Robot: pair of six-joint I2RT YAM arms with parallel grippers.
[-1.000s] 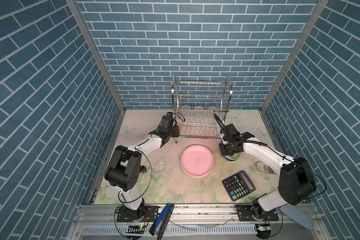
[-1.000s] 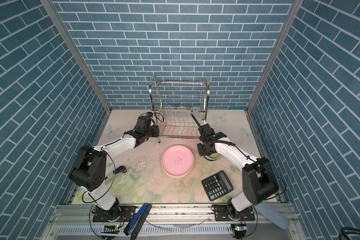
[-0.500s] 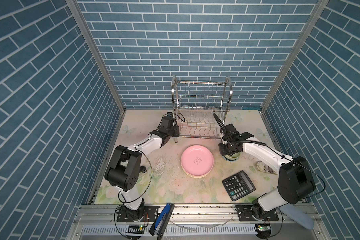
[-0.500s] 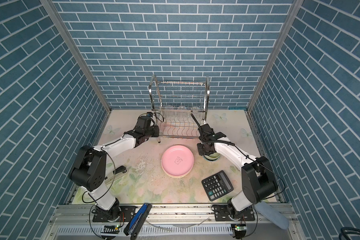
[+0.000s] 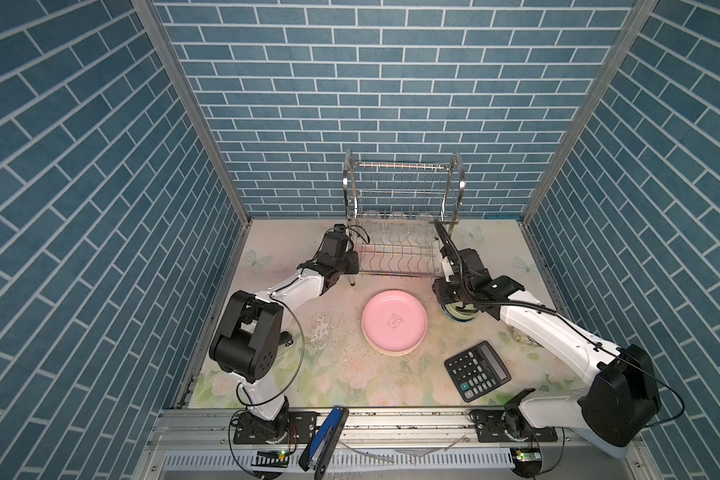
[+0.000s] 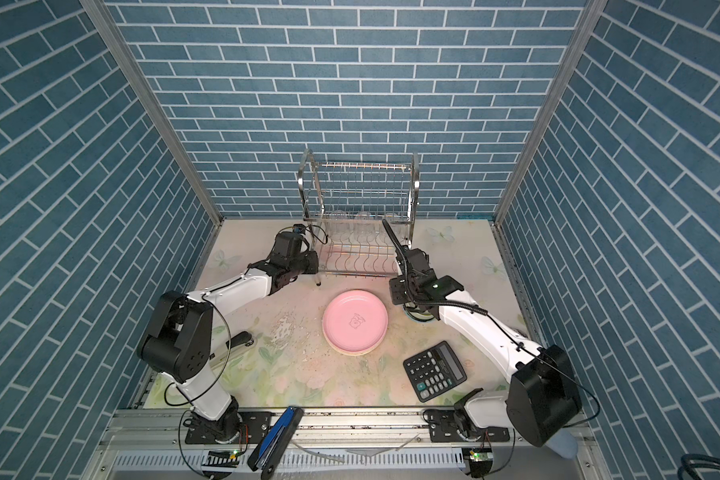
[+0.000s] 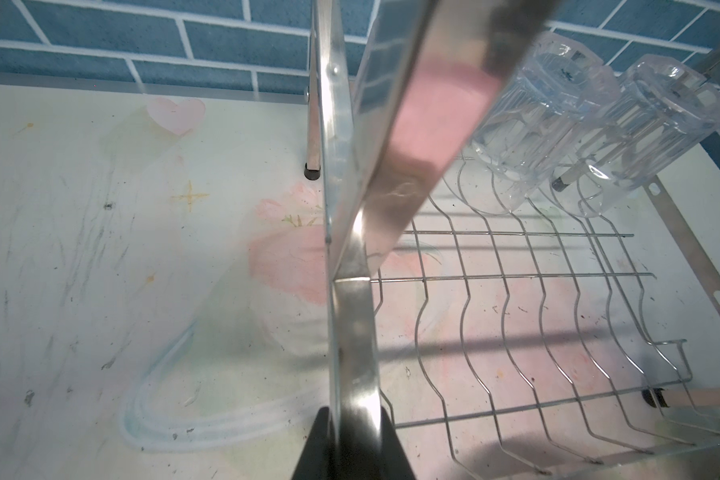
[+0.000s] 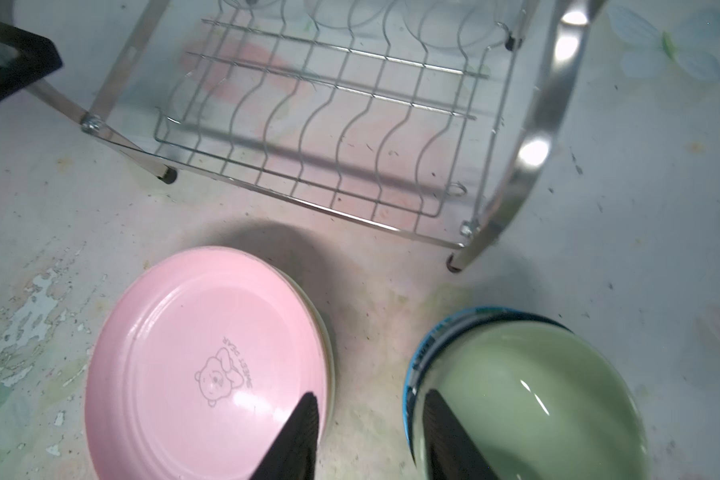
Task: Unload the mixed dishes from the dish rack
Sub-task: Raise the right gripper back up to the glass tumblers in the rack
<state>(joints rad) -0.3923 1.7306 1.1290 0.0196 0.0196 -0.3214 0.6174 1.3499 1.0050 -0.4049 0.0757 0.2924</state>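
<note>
The dish rack (image 5: 404,216) stands at the back of the table (image 5: 350,386), close to the blue brick wall (image 5: 391,83). The left gripper (image 7: 350,451) is clamped on the flat steel strip of its left side frame, low by the front leg, black fingers (image 7: 314,449) pinching both faces of the metal. That strip runs straight up the middle of the left wrist view and blocks much of it. Past it are clear glasses (image 7: 545,112), ribbed and tipped mouth-down at the rear of the lower tier.

Out front, the pink plate (image 5: 393,322) tops a stack, with a pale rim (image 8: 327,353) peeking out underneath. There's writing here: a little bear drawn in the centre, and beside it words that look like "SWEET DEAR", seen turned round in the right wrist view.

Just to the right of the stack, the pale-green bowl (image 8: 537,395) sits nested in a blue-rimmed bowl (image 8: 412,374). The right gripper (image 8: 371,440) hangs over them, jaws parted and gripping nothing. One finger is above the plate's edge, the other above the bowl's inside; whether it touches, I can't tell. In both top views the wrist covers most of the bowl.

Nearer the front lies a black calculator (image 5: 476,376), apart from the dishes, its keys too small to read. A blue-and-black tool (image 5: 325,440) rests on the front rail.
</note>
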